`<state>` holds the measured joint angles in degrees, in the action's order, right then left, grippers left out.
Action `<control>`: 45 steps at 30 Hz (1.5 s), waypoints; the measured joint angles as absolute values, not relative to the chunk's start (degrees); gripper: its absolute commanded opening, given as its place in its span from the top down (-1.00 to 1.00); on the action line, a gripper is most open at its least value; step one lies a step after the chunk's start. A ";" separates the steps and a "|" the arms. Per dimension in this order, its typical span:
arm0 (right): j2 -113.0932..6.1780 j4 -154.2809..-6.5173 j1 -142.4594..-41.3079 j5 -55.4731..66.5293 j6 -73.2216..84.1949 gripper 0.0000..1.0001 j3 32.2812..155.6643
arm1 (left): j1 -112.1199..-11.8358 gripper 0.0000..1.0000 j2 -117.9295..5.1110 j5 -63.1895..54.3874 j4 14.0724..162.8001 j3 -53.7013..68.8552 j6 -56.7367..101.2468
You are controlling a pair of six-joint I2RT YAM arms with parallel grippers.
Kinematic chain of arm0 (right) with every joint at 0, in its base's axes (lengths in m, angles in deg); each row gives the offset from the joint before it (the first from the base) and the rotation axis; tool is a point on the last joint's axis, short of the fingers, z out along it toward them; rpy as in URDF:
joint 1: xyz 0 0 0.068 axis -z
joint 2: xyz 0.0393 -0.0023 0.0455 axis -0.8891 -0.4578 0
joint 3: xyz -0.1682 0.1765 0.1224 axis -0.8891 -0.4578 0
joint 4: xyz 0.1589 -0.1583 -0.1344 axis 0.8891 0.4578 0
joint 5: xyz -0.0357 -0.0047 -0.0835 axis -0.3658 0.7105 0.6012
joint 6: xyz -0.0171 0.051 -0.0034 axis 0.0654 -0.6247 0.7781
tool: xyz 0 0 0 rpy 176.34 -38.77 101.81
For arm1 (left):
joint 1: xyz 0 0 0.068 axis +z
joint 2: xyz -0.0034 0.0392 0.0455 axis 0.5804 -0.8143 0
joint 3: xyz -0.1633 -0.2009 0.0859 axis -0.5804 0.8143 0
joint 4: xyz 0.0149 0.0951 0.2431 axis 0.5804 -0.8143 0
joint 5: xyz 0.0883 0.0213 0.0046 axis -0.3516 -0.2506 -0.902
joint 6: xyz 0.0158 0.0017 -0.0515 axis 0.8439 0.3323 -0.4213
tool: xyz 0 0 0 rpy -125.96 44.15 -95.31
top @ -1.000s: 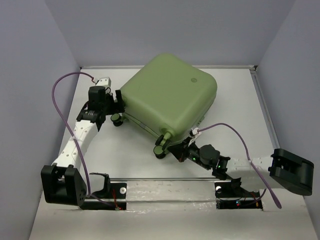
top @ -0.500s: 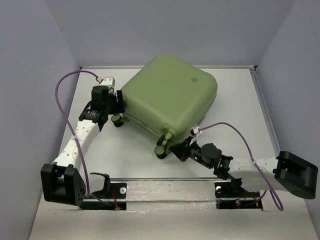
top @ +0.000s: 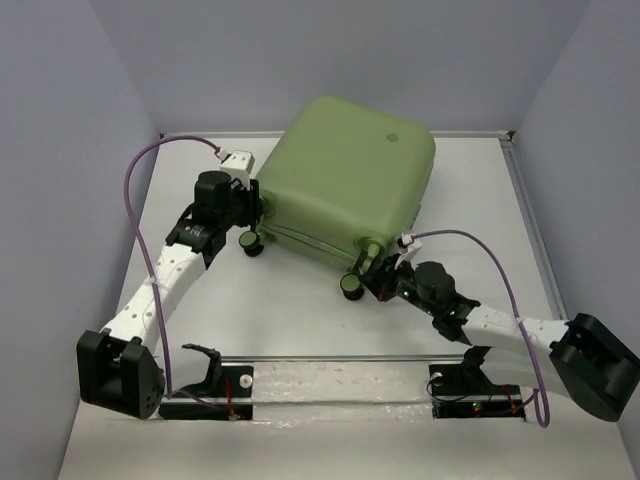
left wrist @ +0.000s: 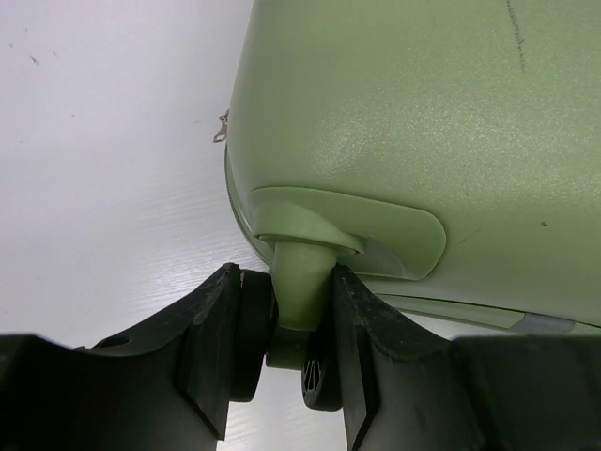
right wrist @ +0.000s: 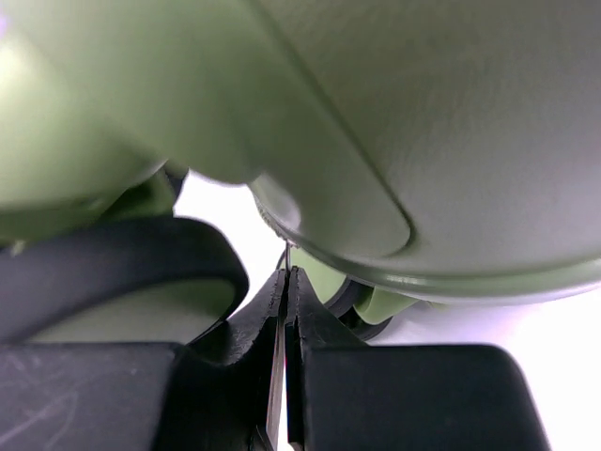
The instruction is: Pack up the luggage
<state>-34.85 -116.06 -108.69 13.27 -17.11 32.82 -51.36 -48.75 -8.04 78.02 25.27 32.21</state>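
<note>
Luggage (top: 345,180) lies shut and flat, skewed, in the upper centre of the top view on the table (top: 250,310). Probably to steady or turn it for opening, the left gripper (left wrist: 286,352) is clamped on a corner caster (left wrist: 299,282), jaws part-way apart. The right gripper (right wrist: 285,291), at the case's lower right, has its jaws pressed together; whether they pinch anything, I cannot tell.

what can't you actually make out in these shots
- Inside of the luggage: every view, closed shell hides it.
- Right wrist: thin sliver at the shut right jaws' tips; blurred, too small.
</note>
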 measured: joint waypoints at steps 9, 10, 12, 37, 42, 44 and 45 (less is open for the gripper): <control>-30.46 -103.45 -93.30 1.57 -14.57 0.86 36.34 | -56.17 0.88 -48.05 -8.67 81.45 27.72 26.06; -30.13 -101.92 -91.75 0.50 -14.27 0.86 36.95 | -56.69 0.88 -48.18 -8.39 81.82 27.78 25.12; -29.98 -100.06 -90.33 -0.39 -14.11 0.87 37.82 | -57.24 0.69 -48.55 -8.11 82.45 27.87 23.97; -47.27 -129.31 -119.33 47.91 -15.03 0.86 34.00 | -57.37 0.88 -52.92 0.83 86.61 28.48 17.41; -57.96 -132.63 -125.08 56.43 -11.42 0.87 41.85 | -57.00 0.88 -51.92 1.51 90.02 30.47 12.60; -62.94 -131.89 -125.21 53.77 -10.31 0.86 47.57 | -57.15 0.88 -51.00 3.61 90.56 31.52 9.56; -65.89 -131.65 -125.65 51.23 -9.81 0.86 51.18 | -57.41 0.88 -50.41 4.79 90.78 32.09 7.66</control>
<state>-65.89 -131.65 -125.65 51.23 -9.81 51.18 -57.41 -50.41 4.79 90.78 32.09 7.66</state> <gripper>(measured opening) 0.075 0.596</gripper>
